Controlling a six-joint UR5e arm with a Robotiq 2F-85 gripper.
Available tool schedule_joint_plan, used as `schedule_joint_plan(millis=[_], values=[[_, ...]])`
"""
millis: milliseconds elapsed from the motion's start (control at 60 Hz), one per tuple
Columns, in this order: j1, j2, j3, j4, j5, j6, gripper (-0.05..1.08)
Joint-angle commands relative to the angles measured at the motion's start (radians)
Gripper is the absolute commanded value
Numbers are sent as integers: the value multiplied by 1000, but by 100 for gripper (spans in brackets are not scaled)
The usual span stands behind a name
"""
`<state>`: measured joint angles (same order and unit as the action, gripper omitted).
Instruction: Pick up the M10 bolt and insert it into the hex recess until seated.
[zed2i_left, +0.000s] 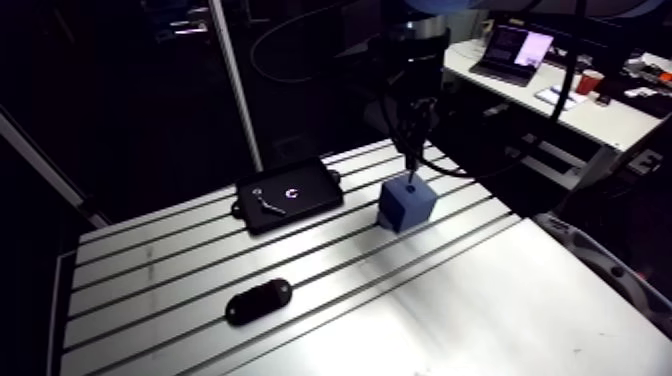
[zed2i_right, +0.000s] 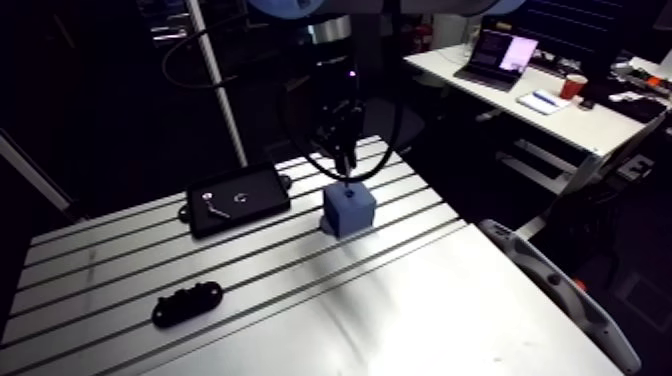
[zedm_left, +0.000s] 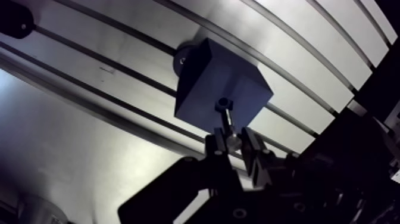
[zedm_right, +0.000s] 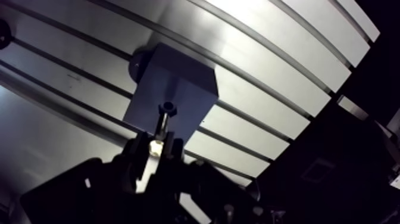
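Observation:
A blue block (zed2i_left: 408, 202) stands on the slotted table (zed2i_left: 300, 290), also seen as the block (zedm_left: 220, 89) in the wrist view. My gripper (zedm_left: 234, 143) is shut on the M10 bolt (zedm_left: 227, 119), which points down from between the fingers. The bolt's shank tip sits at the block's top face, over or in the recess; I cannot tell how deep. In the arm view the gripper (zed2i_left: 413, 150) hangs straight above the block.
A black tray (zed2i_left: 289, 193) with small metal parts lies behind and left of the block. A black oval piece (zed2i_left: 258, 300) lies near the table's front left. The table's right edge drops off just beyond the block.

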<state>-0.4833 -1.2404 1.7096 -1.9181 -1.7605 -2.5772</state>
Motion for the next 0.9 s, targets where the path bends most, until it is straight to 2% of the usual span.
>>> schedule_joint_plan(millis=[17, 900], values=[[0, 8, 4, -2, 0, 1, 82], [-6, 22, 3, -2, 2, -3, 82]])
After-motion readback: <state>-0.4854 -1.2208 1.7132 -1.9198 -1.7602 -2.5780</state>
